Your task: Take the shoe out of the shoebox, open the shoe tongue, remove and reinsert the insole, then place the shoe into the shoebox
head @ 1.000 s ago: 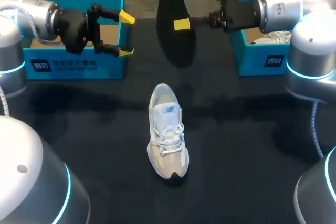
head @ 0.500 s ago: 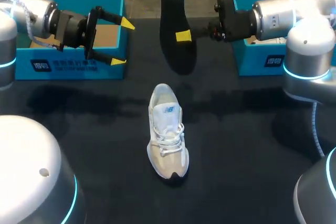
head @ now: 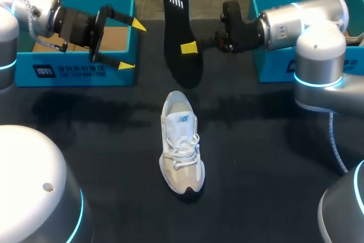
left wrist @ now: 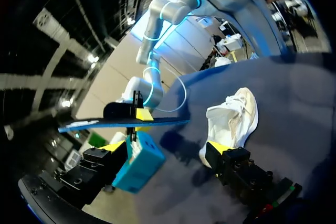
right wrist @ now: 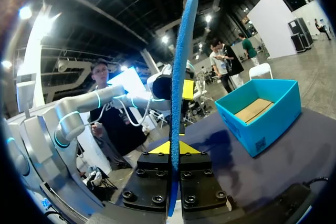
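Observation:
A white and beige shoe lies on the black table, toe towards the near edge; it also shows ahead of the left fingers. My right gripper is shut on the black insole and holds it in the air beyond the shoe's heel. The right wrist view has the insole edge-on between its own yellow tips. My left gripper stands open and empty in front of the left shoebox, left of the insole.
A second blue shoebox stands at the back right, partly behind my right arm. The left box shows a brown cardboard floor. Bare black table lies all around the shoe.
My right arm has carried the insole to the left and tilted it a little. The left gripper shifted slightly left and stays open. The shoe has not moved.

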`<state>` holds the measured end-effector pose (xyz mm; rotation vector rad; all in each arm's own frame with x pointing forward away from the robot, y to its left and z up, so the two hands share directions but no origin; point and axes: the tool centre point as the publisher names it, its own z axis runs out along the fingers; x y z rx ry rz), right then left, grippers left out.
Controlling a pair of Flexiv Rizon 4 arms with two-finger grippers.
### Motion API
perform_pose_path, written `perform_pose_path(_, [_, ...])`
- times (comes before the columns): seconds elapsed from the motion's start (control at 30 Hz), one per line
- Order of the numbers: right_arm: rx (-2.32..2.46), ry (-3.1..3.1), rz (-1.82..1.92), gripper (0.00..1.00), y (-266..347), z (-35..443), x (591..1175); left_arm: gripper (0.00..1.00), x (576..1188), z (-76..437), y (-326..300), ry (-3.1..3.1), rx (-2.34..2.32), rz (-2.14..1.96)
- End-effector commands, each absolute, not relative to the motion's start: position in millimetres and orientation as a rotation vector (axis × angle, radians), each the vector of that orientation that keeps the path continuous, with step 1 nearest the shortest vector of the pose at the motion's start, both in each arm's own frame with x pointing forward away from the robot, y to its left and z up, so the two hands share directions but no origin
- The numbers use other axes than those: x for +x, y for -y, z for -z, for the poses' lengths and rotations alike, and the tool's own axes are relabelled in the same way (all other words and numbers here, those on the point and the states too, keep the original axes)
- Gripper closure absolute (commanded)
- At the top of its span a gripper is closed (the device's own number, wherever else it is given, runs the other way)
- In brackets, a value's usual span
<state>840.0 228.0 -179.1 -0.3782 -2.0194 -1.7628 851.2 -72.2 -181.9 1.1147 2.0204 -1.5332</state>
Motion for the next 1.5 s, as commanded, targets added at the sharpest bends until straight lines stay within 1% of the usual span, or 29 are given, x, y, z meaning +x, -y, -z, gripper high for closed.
perform_pose_path(0.03, [-0.37,2.013,1.786,1.0,-241,188,843,0.0,840,183,64,-2.139,1.042,1.499])
perform_pose_path(0.2, [-0.353,1.986,1.775,1.0,-249,199,843,0.0,837,199,53,-2.26,0.976,1.469])
perform_pose_path(0.77, [-0.353,1.986,1.775,1.0,-249,199,843,0.0,838,254,40,-2.456,0.873,1.403])
perform_pose_path(0.97, [-0.337,2.039,1.754,1.0,-254,222,850,0.0,839,269,40,-2.523,0.822,1.367])
perform_pose_path(1.2, [-0.326,2.022,1.754,1.0,-254,240,853,0.0,843,281,41,-2.602,0.823,1.21])
perform_pose_path(1.5, [-0.333,1.989,1.737,1.0,-262,256,851,0.0,837,273,47,-2.705,0.704,1.104])
